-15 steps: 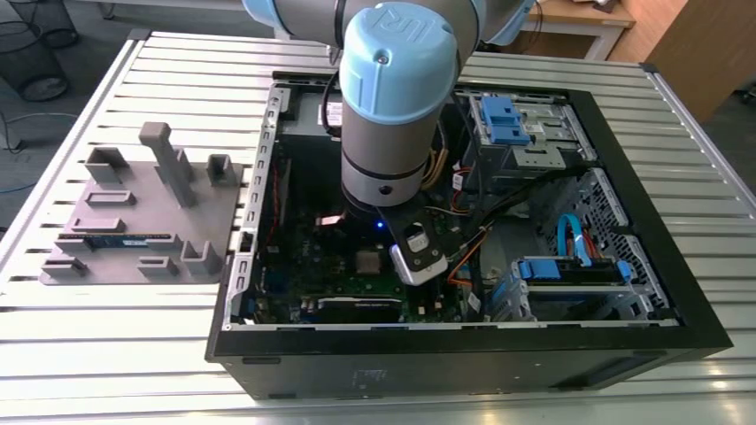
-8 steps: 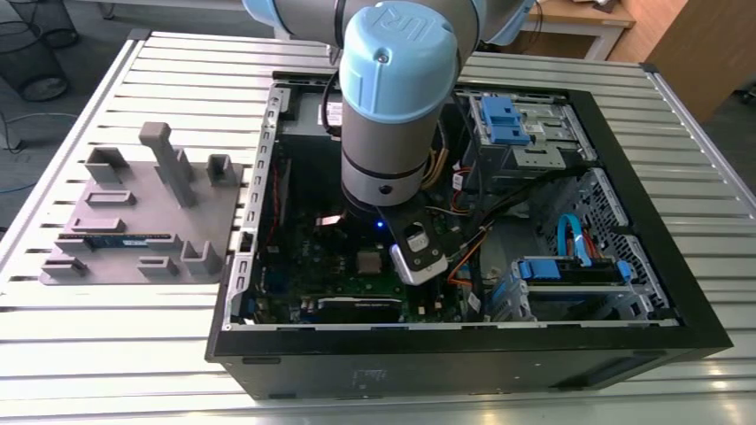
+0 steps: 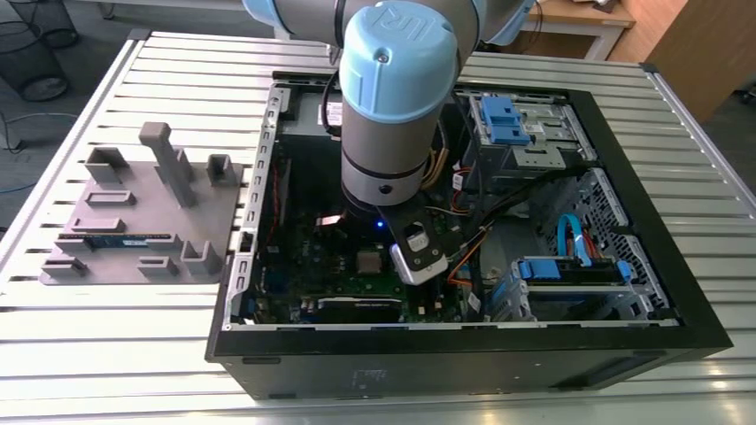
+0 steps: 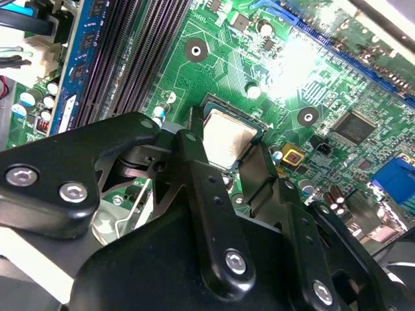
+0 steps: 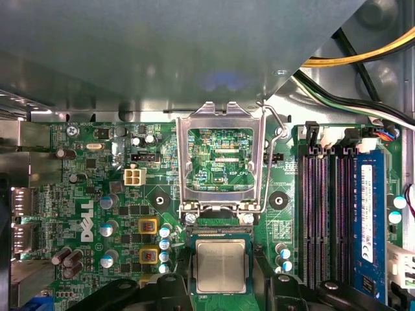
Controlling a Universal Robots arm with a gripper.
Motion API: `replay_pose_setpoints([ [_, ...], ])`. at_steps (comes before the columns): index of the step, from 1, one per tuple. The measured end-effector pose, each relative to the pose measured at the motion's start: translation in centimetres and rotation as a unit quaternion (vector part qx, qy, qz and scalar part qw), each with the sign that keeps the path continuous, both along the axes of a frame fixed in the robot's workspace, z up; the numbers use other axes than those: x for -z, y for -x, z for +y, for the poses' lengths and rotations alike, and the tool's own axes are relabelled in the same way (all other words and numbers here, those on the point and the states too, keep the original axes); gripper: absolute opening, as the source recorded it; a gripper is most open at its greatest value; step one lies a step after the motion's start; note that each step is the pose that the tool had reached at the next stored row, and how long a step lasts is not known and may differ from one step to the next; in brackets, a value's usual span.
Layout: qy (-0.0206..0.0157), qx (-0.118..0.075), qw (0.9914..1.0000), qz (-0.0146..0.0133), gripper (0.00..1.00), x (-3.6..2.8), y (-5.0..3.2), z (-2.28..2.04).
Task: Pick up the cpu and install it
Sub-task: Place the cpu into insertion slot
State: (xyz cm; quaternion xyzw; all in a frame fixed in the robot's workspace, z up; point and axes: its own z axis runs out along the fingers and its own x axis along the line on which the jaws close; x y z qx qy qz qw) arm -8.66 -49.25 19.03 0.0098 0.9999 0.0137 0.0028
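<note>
First wrist view: flat silvery square cpu (image 5: 220, 265) lying in the black socket (image 5: 220, 231).
It sits just beside the raised silver metal socket frame (image 5: 224, 111) on the green motherboard (image 5: 288, 227). The black tool (image 5: 220, 275) hangs directly over it, and I cannot tell whether it is gripping.

One cpu (image 5: 221, 265); one socket frame (image 5: 220, 116); memory sticks (image 5: 367, 214), probably two; one grey tray (image 3: 142, 212).
</note>
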Motion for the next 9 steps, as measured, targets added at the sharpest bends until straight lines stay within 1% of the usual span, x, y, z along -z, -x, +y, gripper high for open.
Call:
replay_pose_setpoints([
  [9,0.0,0.0,1.0,0.0,0.45,-0.05,0.0,0.0],
])
